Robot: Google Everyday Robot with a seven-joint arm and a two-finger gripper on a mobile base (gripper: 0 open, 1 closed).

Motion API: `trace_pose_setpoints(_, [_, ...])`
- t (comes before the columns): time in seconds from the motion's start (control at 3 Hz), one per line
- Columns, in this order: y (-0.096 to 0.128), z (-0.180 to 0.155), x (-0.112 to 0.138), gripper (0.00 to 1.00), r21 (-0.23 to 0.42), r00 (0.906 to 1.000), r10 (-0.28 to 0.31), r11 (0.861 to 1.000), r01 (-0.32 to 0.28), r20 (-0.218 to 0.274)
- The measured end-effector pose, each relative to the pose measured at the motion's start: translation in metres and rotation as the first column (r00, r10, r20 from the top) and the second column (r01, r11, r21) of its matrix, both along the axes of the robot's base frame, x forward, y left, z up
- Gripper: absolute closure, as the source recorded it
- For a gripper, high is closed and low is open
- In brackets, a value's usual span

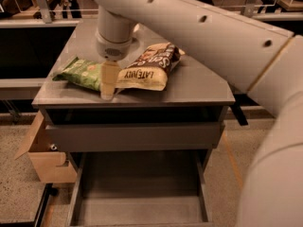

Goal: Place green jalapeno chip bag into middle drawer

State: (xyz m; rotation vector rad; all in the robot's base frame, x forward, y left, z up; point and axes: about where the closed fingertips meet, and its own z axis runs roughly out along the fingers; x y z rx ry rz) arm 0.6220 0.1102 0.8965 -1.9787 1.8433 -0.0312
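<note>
Green jalapeno chip bag [79, 73], small, crinkly, with pale label marks, lies flat on the cabinet top [199, 86] just left of the gripper [107, 94], its right end hidden behind it. Gripper points down near the front edge; can't tell whether it's open or closed. Larger tan chip bag [147, 67] sits just right of it, and the middle drawer [142, 207] is pulled open well below.

You see the green jalapeno chip bag [79, 73] lying flat near the desk's front-left corner, crinkly green foil with pale label marks, one end pointing toward the left edge. The gripper [108, 84] hangs at its right end, close to the front edge. Below that edge the middle drawer [142, 207] stands pulled out, showing its gray floor and low side walls.
</note>
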Motion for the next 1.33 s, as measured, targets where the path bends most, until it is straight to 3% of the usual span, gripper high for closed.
trace_pose_setpoints(0.67, [0.051,-0.03,0.025,0.0,0.01,0.9984,0.019,1.0,-0.019,-0.053])
trace_pose_setpoints(1.33, [0.066,-0.047,0.038,0.41,0.04,0.9957,0.027,0.999,-0.024,-0.088])
